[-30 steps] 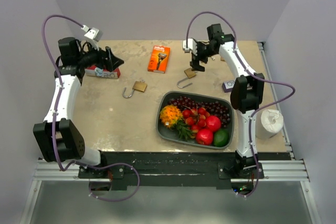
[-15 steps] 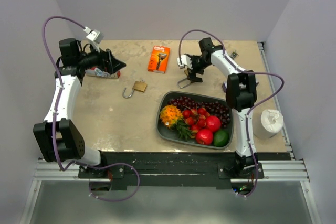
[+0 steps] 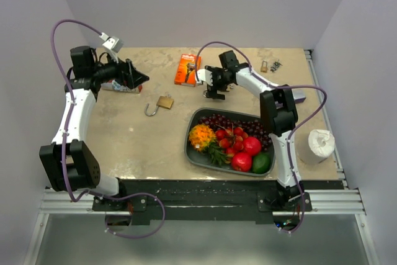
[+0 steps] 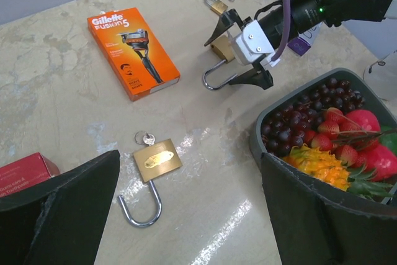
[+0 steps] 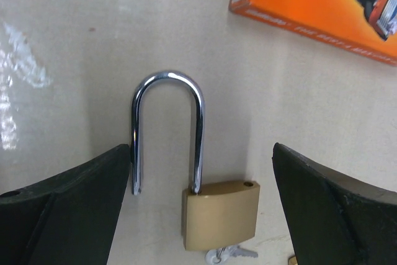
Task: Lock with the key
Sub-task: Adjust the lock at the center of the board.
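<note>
Two brass padlocks lie with open shackles on the beige table. One padlock has a key in its base; my left gripper hovers open above it, well apart. The second padlock shows its shackle and a key at its base. My right gripper hangs open straddling it, and its left finger stands close beside the shackle's free end. In the top view this padlock is mostly hidden under the gripper.
An orange razor box lies behind the padlocks and a red box under my left arm. A grey tray of fruit sits front right. Small padlocks and keys lie at the back right; a paper roll stands off the right edge.
My right gripper has swung leftward and forward to stand over the second padlock. The left gripper has shifted slightly to the right. Both stay open.
</note>
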`<state>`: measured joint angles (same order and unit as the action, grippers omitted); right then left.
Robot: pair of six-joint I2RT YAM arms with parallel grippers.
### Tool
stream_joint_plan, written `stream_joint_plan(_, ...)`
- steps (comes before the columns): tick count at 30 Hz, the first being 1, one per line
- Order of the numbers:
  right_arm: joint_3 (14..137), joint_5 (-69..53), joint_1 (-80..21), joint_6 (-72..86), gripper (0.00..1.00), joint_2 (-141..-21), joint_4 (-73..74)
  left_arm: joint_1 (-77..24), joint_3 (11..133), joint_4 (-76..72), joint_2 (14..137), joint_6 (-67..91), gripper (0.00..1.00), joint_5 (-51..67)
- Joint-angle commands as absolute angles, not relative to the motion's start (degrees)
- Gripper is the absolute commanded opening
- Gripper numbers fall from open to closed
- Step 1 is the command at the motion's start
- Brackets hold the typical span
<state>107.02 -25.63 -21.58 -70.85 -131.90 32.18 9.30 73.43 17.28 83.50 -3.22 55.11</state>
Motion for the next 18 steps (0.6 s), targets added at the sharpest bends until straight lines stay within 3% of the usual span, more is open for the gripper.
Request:
stream_joint_plan(1, 112.0, -22.6, -22.6, -60.6, 0.98, -134.6, 26.4, 9.3, 74.3, 17.0, 83.4, -5.4, 1.0, 56.3)
stream_joint_plan(5, 120.6, -24.0, -22.2, -55.6, 0.98, -138.3, 31.0, 9.3, 74.4, 17.7, 83.4, -6.1, 1.0, 55.8)
stream_joint_plan(18, 120.0, -30.5, -16.4, -46.9, 0.99, -134.3, 36.2, 9.3, 74.4, 18.2, 83.6, -6.1, 1.0, 56.0)
